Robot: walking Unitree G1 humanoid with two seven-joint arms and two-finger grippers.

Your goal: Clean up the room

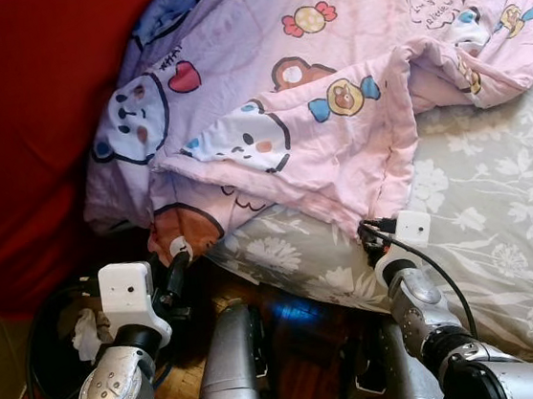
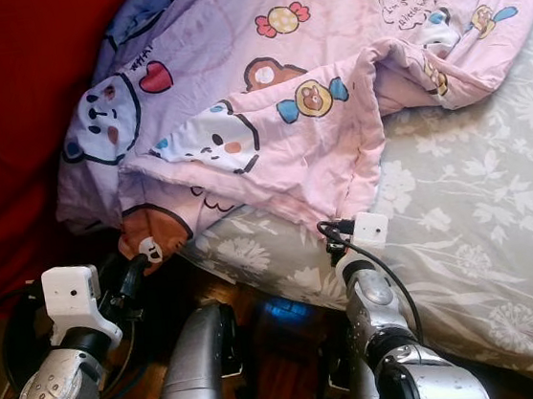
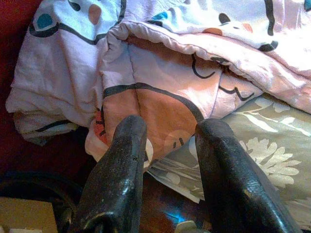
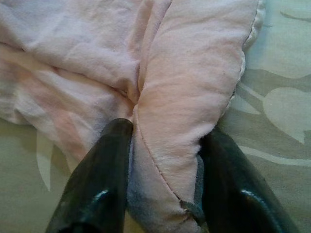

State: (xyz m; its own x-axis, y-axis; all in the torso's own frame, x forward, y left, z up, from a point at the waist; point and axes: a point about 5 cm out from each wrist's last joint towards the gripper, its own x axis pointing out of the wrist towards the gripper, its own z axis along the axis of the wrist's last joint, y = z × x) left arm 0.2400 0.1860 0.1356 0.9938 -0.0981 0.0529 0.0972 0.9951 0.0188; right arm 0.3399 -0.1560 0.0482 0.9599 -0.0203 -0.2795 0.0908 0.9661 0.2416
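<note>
- Head views: sharp, no motion blur; even, soft daylight on the quilt and bed sheet — brightest toward the upper right.
- Red backdrop dim, its colour saturated; deep shadow under the bed edge, floor nearly black apart from one small blue glint.
- Left wrist view: quilt in focus, warm cast; black fingers close and soft, with mild sheen.
- Right wrist view: flat, low contrast — slightly hazy, fabric weave soft.
</note>
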